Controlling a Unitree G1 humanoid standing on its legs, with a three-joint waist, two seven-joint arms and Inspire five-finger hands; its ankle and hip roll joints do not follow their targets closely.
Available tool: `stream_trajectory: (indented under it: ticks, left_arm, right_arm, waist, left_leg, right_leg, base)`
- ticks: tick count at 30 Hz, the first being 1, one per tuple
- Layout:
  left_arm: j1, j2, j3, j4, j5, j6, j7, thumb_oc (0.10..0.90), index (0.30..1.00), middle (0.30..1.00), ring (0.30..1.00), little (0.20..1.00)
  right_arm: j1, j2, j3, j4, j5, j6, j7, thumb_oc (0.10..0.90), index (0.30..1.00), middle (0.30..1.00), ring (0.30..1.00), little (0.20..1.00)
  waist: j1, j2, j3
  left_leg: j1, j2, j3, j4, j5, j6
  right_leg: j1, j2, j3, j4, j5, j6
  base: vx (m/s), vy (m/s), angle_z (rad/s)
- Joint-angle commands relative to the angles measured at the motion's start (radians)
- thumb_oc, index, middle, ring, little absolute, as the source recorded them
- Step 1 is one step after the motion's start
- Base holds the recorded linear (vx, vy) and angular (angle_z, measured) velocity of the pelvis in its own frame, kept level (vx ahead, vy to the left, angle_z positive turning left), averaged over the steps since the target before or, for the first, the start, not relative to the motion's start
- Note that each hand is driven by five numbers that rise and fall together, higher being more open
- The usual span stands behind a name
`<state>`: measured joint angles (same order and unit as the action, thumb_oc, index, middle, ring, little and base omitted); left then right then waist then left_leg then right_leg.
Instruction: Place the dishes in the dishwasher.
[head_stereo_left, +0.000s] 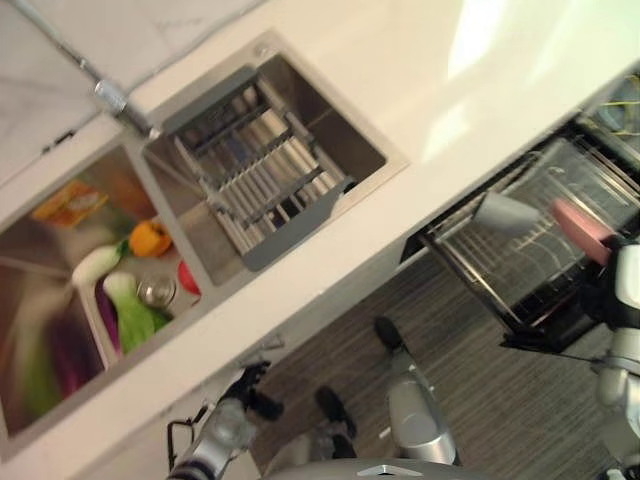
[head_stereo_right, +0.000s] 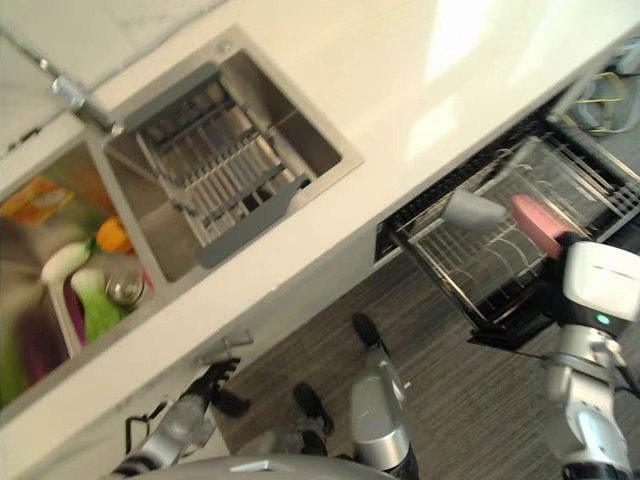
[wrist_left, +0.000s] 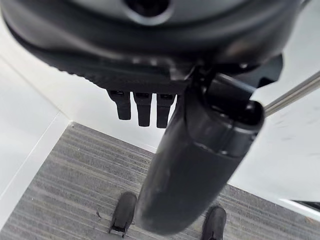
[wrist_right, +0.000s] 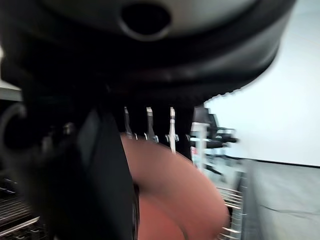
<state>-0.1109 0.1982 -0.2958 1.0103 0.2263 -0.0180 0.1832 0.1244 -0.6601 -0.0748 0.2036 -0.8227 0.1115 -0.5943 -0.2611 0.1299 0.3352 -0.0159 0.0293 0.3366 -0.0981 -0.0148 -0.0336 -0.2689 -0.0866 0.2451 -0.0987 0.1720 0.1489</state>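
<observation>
The dishwasher's lower wire rack (head_stereo_left: 495, 275) is pulled out below the counter edge at the right. A grey cup (head_stereo_left: 505, 212) lies on its side in it. My right hand (head_stereo_right: 568, 252) holds a pink dish (head_stereo_right: 538, 224) over the rack's right part. In the right wrist view the thumb (wrist_right: 100, 175) and fingers are curled round the pink dish (wrist_right: 175, 200). My left hand (head_stereo_left: 250, 385) hangs low by the cabinet front, relaxed and holding nothing; its fingers (wrist_left: 142, 107) show in the left wrist view.
A white countertop (head_stereo_left: 420, 80) runs across the scene. Its double sink holds a grey drying rack (head_stereo_left: 265, 175) in one basin and vegetables, among them an orange pepper (head_stereo_left: 150, 238), in the other. A faucet (head_stereo_left: 110, 97) stands behind it. Grey striped floor (head_stereo_left: 470, 380) lies below.
</observation>
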Motion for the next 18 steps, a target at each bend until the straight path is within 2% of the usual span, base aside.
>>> stream_trajectory:
  ticks: [1,4,5,6,12,16,17,18]
  left_arm:
    - [-0.023,0.023,-0.001,0.067,0.02,-0.012,0.046,0.8,0.9,0.9,0.9,0.9]
    - [-0.025,0.018,0.009,0.103,0.026,-0.006,0.052,0.8,0.9,0.9,0.9,0.9]
    - [-0.029,0.01,0.032,0.173,0.035,0.007,0.06,0.8,0.9,0.9,0.9,0.9]
    - [-0.028,0.008,0.056,0.211,0.049,0.021,0.061,0.8,0.9,0.9,0.9,0.9]
    - [-0.016,0.009,0.089,0.225,0.052,0.025,0.064,0.8,0.9,0.9,0.9,0.9]
    - [-0.013,0.006,0.102,0.227,0.051,0.023,0.058,0.8,0.9,0.9,0.9,0.9]
    - [-0.014,-0.001,0.106,0.226,0.046,0.027,0.057,0.8,0.9,0.9,0.9,0.9]
    - [-0.015,-0.002,0.109,0.223,0.045,0.026,0.056,0.8,0.9,0.9,0.9,0.9]
  right_arm:
    - [-0.134,-0.077,-0.007,0.0,0.003,-0.005,-0.027,0.4,0.3,0.3,0.3,0.3]
    - [-0.15,-0.071,0.016,0.019,0.011,-0.006,-0.021,0.4,0.3,0.3,0.3,0.3]
    - [-0.165,-0.061,0.049,0.039,0.036,-0.014,0.003,0.8,0.9,0.9,0.9,0.9]
    - [-0.153,-0.059,0.052,0.035,0.059,-0.02,0.028,0.8,0.9,0.9,0.9,0.9]
    - [-0.082,-0.067,-0.057,-0.018,0.125,-0.029,0.006,0.8,0.9,0.9,0.9,0.9]
    - [0.008,-0.047,-0.202,-0.094,0.2,-0.042,-0.009,0.8,0.9,0.9,0.9,0.9]
    - [0.036,-0.002,-0.281,-0.18,0.283,-0.069,-0.034,0.8,0.9,0.9,0.9,0.9]
    - [0.051,0.016,-0.325,-0.225,0.312,-0.078,-0.047,0.8,0.9,0.9,0.9,0.9]
  waist:
    - [0.059,-0.059,-0.018]
    - [0.066,-0.063,-0.015]
    - [0.076,-0.066,-0.017]
    - [0.081,-0.068,-0.021]
    - [0.078,-0.072,-0.037]
    - [0.06,-0.08,-0.061]
    - [0.045,-0.085,-0.07]
    - [0.036,-0.088,-0.075]
  left_leg:
    - [0.03,0.034,-0.035,0.035,-0.016,-0.023]
    - [0.023,0.036,-0.034,0.036,-0.006,-0.027]
    - [0.023,0.036,-0.036,0.034,-0.004,-0.03]
    - [0.028,0.038,-0.041,0.032,-0.004,-0.034]
    - [0.052,0.042,-0.05,0.023,-0.005,-0.04]
    - [0.071,0.048,-0.058,0.02,-0.01,-0.043]
    - [0.082,0.048,-0.058,0.018,-0.013,-0.043]
    - [0.085,0.048,-0.058,0.017,-0.014,-0.042]
  right_leg:
    - [0.1,0.041,-0.03,0.081,-0.112,0.0]
    - [0.095,0.039,-0.034,0.079,-0.104,-0.003]
    - [0.099,0.037,-0.043,0.076,-0.104,-0.005]
    - [0.11,0.031,-0.055,0.071,-0.108,-0.007]
    - [0.141,0.029,-0.074,0.067,-0.119,-0.011]
    - [0.173,0.032,-0.083,0.059,-0.129,-0.017]
    - [0.184,0.035,-0.082,0.056,-0.131,-0.018]
    - [0.187,0.037,-0.079,0.055,-0.133,-0.019]
  base:
    - [0.0,-0.032,0.22]
    - [-0.02,-0.054,0.11]
    - [0.05,-0.066,0.22]
    - [0.06,-0.077,0.23]
    - [0.03,-0.029,0.18]
    - [0.05,-0.019,0.1]
    - [0.05,0.005,0.26]
    - [0.03,0.005,0.22]
